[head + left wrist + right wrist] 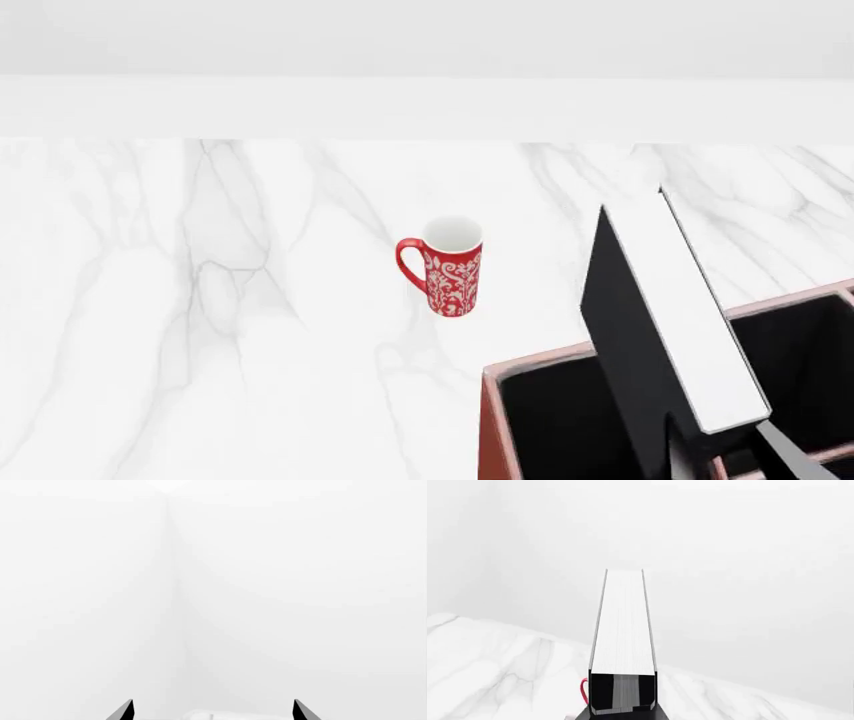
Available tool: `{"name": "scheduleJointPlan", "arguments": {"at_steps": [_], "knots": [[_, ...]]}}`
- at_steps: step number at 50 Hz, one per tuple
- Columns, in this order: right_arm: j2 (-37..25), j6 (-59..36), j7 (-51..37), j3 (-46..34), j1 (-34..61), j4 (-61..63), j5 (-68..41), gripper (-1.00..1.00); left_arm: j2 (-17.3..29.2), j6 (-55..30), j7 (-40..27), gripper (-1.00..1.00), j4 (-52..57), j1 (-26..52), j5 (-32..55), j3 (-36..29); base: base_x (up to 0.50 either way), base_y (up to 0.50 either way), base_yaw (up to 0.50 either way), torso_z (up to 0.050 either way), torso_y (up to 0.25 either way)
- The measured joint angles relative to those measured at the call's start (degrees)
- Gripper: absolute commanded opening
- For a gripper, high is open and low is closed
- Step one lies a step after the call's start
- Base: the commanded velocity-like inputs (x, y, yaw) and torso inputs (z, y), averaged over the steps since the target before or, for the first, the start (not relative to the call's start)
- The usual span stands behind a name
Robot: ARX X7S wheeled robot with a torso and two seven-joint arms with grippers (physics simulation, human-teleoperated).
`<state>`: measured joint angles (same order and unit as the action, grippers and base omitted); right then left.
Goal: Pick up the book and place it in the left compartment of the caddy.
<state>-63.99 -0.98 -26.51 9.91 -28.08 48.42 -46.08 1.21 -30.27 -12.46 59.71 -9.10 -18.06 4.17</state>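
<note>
book (667, 330) stands tilted in the right end effector (622, 711), clamped at its lower end, its bottom already inside the caddy (491, 420) at about 5 o'clock in the head view. it seems to sit near a divider rather than squarely over the left compartment (561, 425), though the crop makes this uncertain; released here, it could catch on the divider or lean over the rim. red mug (450, 265) stands well apart at 10 o'clock from the caddy. left end effector (212, 712) is spread wide, holding nothing. white marbled worktop (200, 300), plain pale walls.
</note>
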Motion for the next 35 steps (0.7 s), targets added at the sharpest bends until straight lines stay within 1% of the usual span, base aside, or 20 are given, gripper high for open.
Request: {"name": "scheduleJointPlan", "arguments": {"at_steps": [8,35], "knots": [[-0.6,-1.3,0.2,-1.5,1.4,-1.5,-0.9,-1.00,0.0,0.0,-0.1,1.00,0.0,0.0,0.0,0.0,0.00,0.00,0.00,0.000,0.001],[-2.4,-3.1,3.9,3.3,-4.4,-2.6,-4.2,-1.00,-0.1,0.5,-0.2,1.00,0.0,-0.3,0.7,0.5,0.00,0.00,0.00,0.000,0.001]]}}
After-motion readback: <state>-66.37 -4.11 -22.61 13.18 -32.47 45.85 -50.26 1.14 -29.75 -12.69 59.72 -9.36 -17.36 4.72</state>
